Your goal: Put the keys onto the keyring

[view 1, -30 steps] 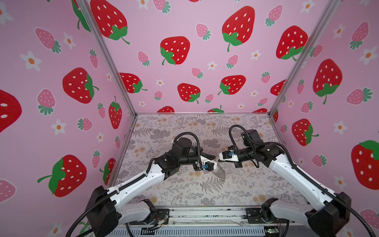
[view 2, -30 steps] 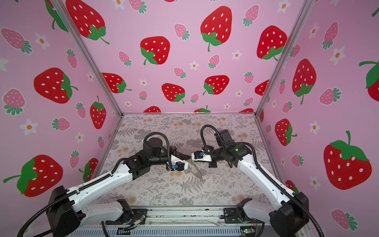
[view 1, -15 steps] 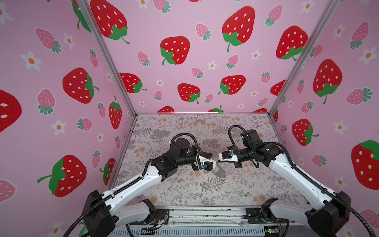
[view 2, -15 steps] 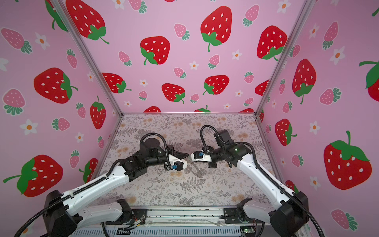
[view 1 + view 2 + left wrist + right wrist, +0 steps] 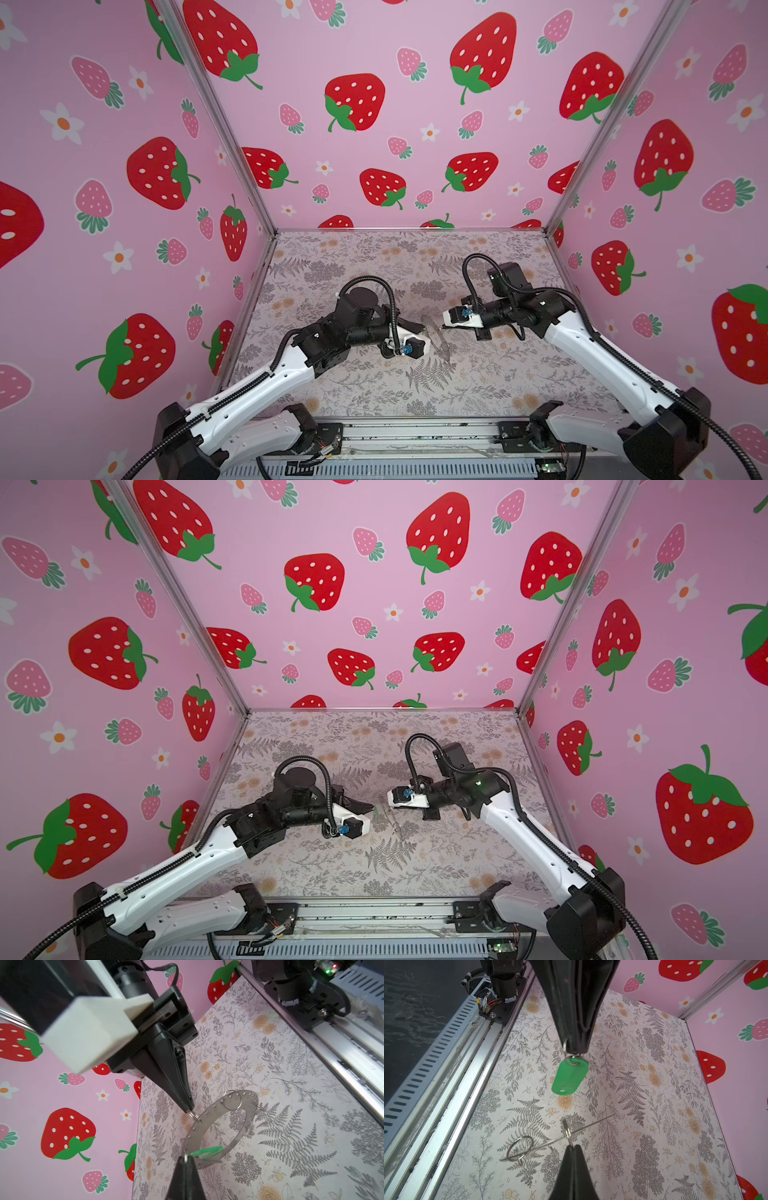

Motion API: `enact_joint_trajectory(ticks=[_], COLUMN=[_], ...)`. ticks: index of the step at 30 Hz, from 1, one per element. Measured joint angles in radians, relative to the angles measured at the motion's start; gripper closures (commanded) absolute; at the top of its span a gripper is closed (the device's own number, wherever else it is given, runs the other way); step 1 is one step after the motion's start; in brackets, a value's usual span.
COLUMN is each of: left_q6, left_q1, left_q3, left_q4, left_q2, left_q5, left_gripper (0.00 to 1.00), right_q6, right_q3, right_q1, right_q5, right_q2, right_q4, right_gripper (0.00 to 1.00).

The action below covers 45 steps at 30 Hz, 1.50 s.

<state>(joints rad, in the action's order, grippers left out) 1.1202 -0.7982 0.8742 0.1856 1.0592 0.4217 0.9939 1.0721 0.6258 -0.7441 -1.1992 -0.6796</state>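
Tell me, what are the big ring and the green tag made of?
The keyring looks like thin sheet metal: dull grey, flat, with punched holes, only a thin line seen edge-on. The green tag looks like plastic: bright even colour, smooth rounded edges, slight sheen. I can't be certain of either.

left pincer [image 5: 422, 326] and left arm [image 5: 266, 382] slightly further left

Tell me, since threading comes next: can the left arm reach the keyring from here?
Probably yes. The left gripper, shut on the keys, sits close to the keyring, which the right gripper holds by a wire loop; nothing stands between them.
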Motion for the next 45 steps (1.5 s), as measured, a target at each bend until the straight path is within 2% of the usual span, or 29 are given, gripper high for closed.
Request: enact_joint_trajectory(ticks=[10,22,45], left_q6=[-0.010,-0.026,-0.005], left_q1=[0.000,0.000,0.000], left_q3=[0.000,0.002,0.043], left_q4=[-0.033,-0.076,-0.031], left_q2=[0.104,0.113,0.139], left_q5=[0.000,0.042,0.103], left_gripper=[1.00,1.00,1.00], right_q6=[0.005,0.021,0.032], right_q3=[0.002,0.019,0.040], right_q1=[0.006,0.021,0.050], right_q5=[-0.001,-0.006,-0.006], right_q2=[-0.002,-0.032,-0.051], right_q4=[-0.010,-0.025,-0.052], right_gripper=[1.00,1.00,1.00])
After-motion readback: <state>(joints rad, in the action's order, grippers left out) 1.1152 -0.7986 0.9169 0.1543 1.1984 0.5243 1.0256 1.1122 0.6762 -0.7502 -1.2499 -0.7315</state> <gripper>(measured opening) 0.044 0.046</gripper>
